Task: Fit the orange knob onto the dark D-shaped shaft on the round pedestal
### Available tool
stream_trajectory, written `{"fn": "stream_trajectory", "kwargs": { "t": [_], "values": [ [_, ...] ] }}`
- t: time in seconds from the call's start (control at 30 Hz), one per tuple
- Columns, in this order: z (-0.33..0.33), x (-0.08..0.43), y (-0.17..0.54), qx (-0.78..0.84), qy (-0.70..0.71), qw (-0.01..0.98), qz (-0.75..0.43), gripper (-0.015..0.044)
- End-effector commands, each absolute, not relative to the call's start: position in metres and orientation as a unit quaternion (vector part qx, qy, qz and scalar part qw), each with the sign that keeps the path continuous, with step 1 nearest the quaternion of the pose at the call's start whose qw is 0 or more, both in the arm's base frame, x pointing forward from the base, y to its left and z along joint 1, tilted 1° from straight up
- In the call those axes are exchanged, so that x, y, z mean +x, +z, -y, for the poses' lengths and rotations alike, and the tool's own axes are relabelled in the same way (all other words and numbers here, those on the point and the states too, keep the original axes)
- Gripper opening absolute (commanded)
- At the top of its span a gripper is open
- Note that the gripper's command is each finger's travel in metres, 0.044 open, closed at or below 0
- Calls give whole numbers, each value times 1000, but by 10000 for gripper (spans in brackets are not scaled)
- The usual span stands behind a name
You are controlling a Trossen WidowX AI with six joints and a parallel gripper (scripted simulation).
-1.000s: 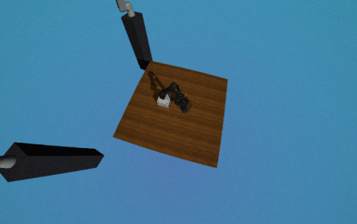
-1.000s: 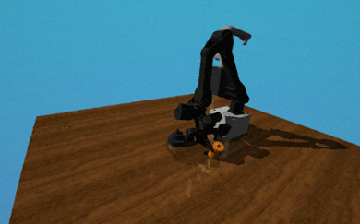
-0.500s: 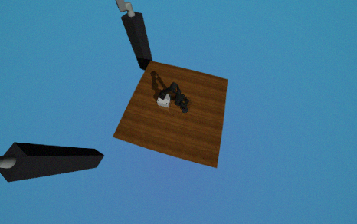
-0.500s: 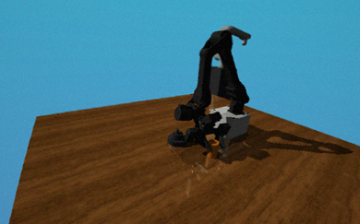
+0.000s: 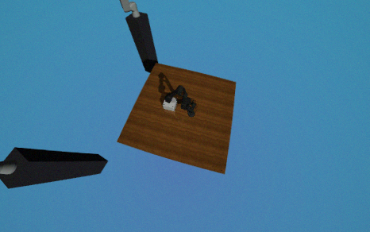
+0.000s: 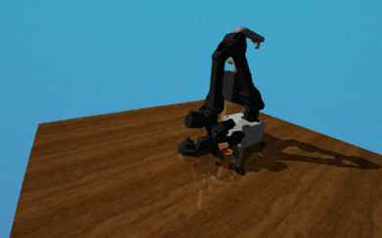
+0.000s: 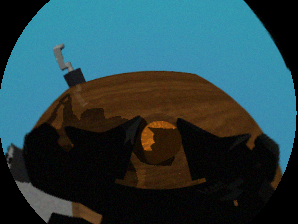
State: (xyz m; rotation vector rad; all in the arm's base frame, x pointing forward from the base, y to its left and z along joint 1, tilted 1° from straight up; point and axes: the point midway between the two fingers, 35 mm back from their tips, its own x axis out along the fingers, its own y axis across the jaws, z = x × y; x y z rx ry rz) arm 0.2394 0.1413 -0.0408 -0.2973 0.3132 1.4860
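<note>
There is one big brown desk [image 5: 206, 139] [image 6: 95, 209] [image 7: 165, 90], made of stripy wood. Two long black bars [image 5: 140, 40] [image 5: 59, 168] show from the top, and each has a grey piece on its end.

One black arm [image 5: 180, 90] [image 6: 215, 80] bends up high and comes down again. It makes one dark shadow [image 6: 325, 151] on the wood. One pale box [image 5: 170, 105] [image 6: 254, 135] [image 7: 42, 197] sits by the foot of the arm.

The arm has one tool [image 5: 193, 106] [image 6: 229, 163] [image 7: 158, 119] with two black fingers [image 6: 219, 154]. They are apart, one on each side of the knob, and they are squeezing it. The tool is down low, near the wood.

One dark round lump [image 5: 190, 113] [image 6: 188, 147] is just beside the tool. I cannot tell if it is the pedestal.

The smallest thing is one orange knob [image 6: 228, 152] [image 7: 148, 139]. It is in between the two fingers, partly in shade. I cannot tell if it is on the shaft, because the shaft is hidden.
</note>
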Motion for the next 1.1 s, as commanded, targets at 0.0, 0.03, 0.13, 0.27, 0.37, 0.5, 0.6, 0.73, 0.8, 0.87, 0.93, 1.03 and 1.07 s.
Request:
{"fn": "stream_trajectory", "kwargs": {
  "t": [0.0, 0.03, 0.13, 0.27, 0.37, 0.5, 0.6, 0.73, 0.8, 0.87, 0.93, 1.03, 1.07],
  "values": [
    [-141, 239, -41, -133, 671, 715, -141, 260],
    [-141, 239, -41, -133, 671, 715, -141, 260],
    [-141, 239, -41, -133, 671, 715, -141, 339],
    [-141, 239, -41, -133, 671, 715, -141, 440],
    [-141, 239, -41, -133, 671, 715, -141, 440],
    [-141, 241, -34, -133, 671, 715, -141, 440],
    [-142, 244, -6, -134, 671, 715, -141, 440],
    [-142, 241, 33, -135, 671, 715, -141, 440],
    [-142, 240, 40, -135, 671, 715, -141, 440],
    [-142, 240, 40, -135, 671, 715, -141, 440],
    [-145, 241, 36, -148, 671, 706, -171, 440],
    [-153, 243, 25, -215, 656, 662, -291, 440],
    [-155, 243, 24, -243, 645, 645, -329, 440]
  ]
}}
